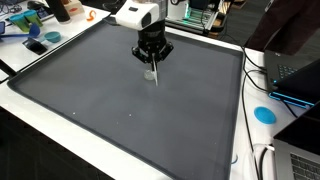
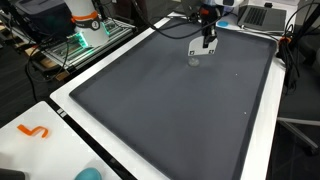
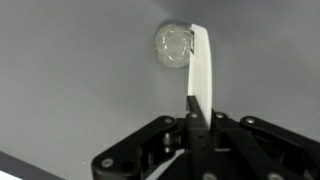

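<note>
Presently: gripper [image 3: 197, 122] clamped on a white plate [image 3: 202, 65], over a grey mat [image 1: 80, 95].
Plate's edge stood just beside a clear round piece [image 3: 172, 44] on the mat; seemingly a nudging step, any push wanting slow, steady travel.

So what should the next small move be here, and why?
Probably ease straight down a touch: the gripper is shut on the white plate, whose edge overlaps the clear round piece on the grey mat; contact is unclear.
</note>
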You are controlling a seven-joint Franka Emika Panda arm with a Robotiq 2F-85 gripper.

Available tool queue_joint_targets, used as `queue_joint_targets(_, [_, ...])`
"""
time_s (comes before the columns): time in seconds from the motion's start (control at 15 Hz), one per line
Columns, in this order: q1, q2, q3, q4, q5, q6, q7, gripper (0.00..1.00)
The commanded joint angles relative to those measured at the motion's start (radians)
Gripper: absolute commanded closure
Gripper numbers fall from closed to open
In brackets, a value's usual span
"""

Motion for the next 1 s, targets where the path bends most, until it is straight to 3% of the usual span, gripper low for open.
queue_joint_targets(0.0, [-0.010, 0.041, 0.018, 0.043, -0.006, -0.003, -0.022, 0.99])
queue_joint_targets(0.93, [-0.041, 0.098, 0.030, 0.052, 0.005, 0.017, -0.075, 0.99])
